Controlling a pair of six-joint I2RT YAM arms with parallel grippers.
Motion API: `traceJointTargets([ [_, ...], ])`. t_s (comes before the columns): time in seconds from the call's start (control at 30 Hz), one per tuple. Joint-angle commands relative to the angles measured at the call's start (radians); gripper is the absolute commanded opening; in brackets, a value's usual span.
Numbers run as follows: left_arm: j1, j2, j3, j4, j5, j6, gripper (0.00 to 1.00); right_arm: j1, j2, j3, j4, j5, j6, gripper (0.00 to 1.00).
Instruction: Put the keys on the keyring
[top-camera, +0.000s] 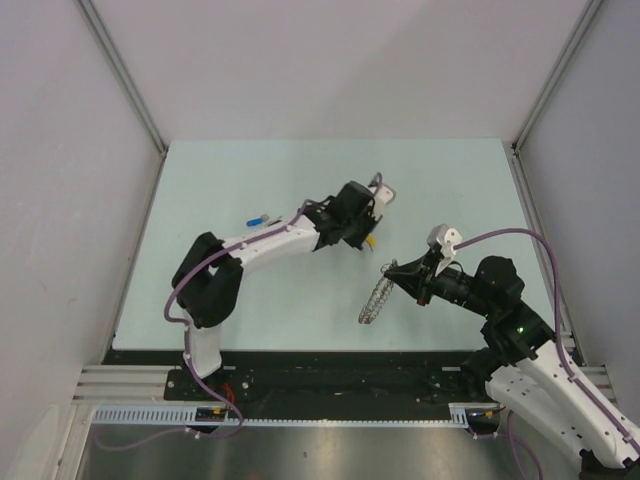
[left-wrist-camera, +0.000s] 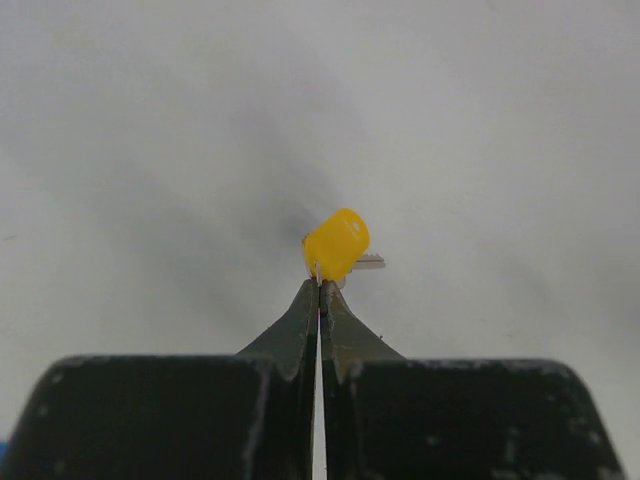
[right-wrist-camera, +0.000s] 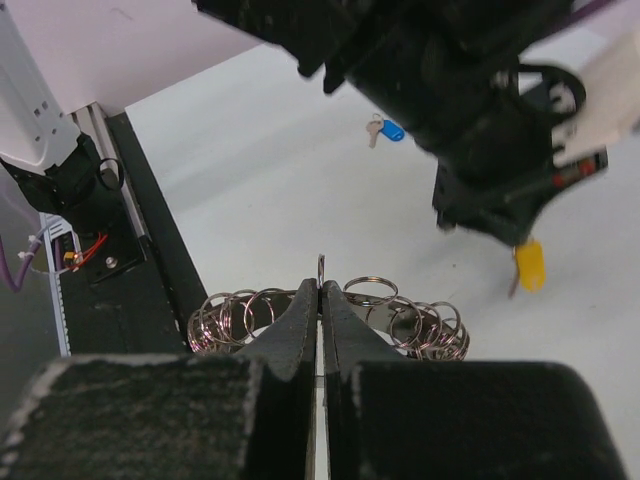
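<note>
Left wrist view showed the left gripper with jaws pinching the yellow key above the tabletop, while the right gripper, jaws pressed together, held the keyring nearby, so threading probably wanted a slow, squarely aligned approach to one loop.

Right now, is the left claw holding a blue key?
No, the left gripper is shut on a yellow key.
</note>
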Motion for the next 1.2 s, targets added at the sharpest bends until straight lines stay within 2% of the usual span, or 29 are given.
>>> traceJointTargets([
  [0.0, -0.058, 0.043, -0.009, 0.165, 0.194, -0.007, 0.01, -0.004, -0.031, 0.019, 0.009, -0.01, 0.021, 0.0],
  [0.13, -0.064, 0.087, -0.078, 0.253, 0.272, -0.048, 0.02, -0.004, -0.031, 0.024, -0.002, -0.01, 0.026, 0.0],
  [0.27, -0.072, 0.083, -0.145, 0.293, 0.265, -0.006, 0.02, -0.004, -0.031, 0.024, -0.008, -0.012, 0.026, 0.0],
  [0.4, -0.072, 0.081, -0.184, 0.256, 0.268, 0.068, 0.06, -0.005, -0.021, 0.024, -0.008, -0.013, 0.023, 0.0],
  [0.53, -0.072, 0.087, -0.207, 0.227, 0.239, 0.081, 0.1, -0.004, -0.004, 0.024, -0.005, -0.026, 0.021, 0.0],
  [0.63, -0.072, 0.072, -0.228, 0.23, 0.21, 0.062, 0.19, -0.005, 0.002, 0.024, -0.004, -0.038, 0.023, 0.0],
  [0.67, -0.07, 0.064, -0.236, 0.234, 0.182, 0.05, 0.26, -0.004, 0.002, 0.024, -0.002, -0.039, 0.023, 0.0],
  [0.77, -0.054, 0.005, -0.265, 0.247, 0.153, 0.027, 0.36, -0.004, 0.01, 0.024, -0.002, -0.052, 0.018, 0.0],
  [0.9, 0.005, -0.135, -0.331, 0.288, 0.16, -0.025, 0.43, -0.004, 0.036, 0.024, 0.009, -0.084, 0.015, 0.0],
  [0.97, 0.052, -0.235, -0.371, 0.285, 0.174, -0.045, 0.51, -0.002, 0.045, 0.025, 0.018, -0.096, 0.013, 0.0],
  [1.17, 0.132, -0.529, -0.461, 0.254, 0.228, 0.004, 0.65, 0.01, 0.097, 0.031, 0.076, -0.141, 0.012, 0.0],
])
